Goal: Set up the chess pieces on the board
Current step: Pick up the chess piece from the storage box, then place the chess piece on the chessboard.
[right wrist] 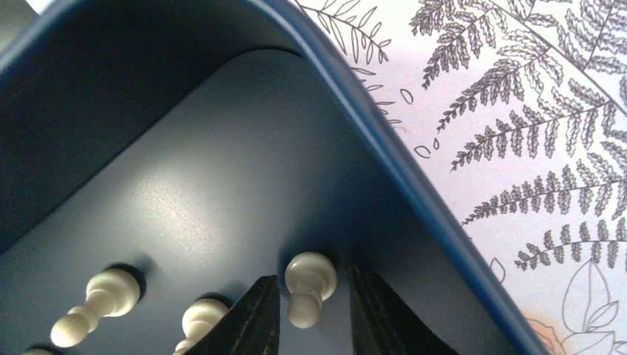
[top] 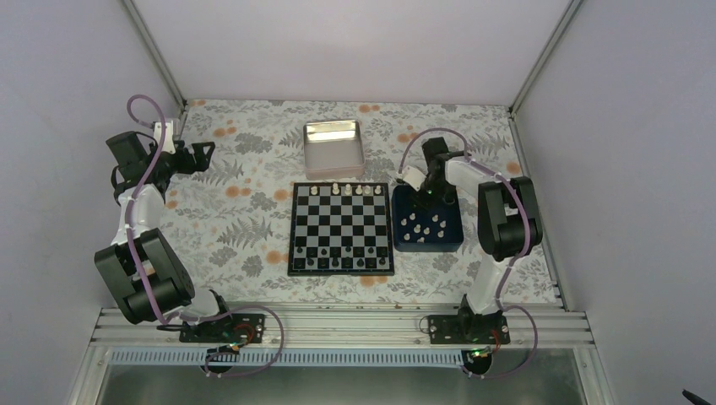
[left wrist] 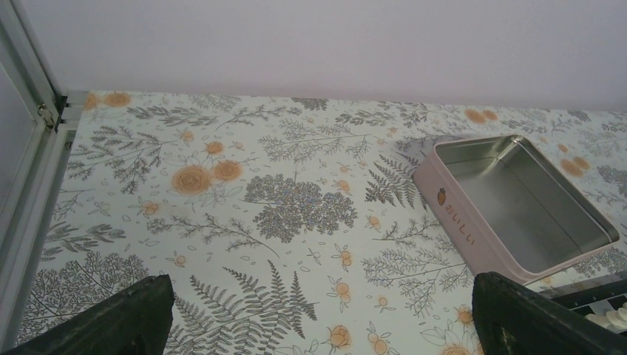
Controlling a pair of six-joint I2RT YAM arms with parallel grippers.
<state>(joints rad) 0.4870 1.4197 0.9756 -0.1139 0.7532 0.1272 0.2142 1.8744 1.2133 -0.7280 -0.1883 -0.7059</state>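
Floral-cloth table is carrying a chessboard at center, a metal tin lying behind it, and a blue tray sitting just right.

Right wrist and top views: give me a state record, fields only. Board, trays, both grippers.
board: dark pieces on near row, a few white chess pieces on far row
blue tray: loose white pieces inside
right gripper: closing, in blue tray, straddling a lying white pawn
left gripper: open, empty, above the table's left edge
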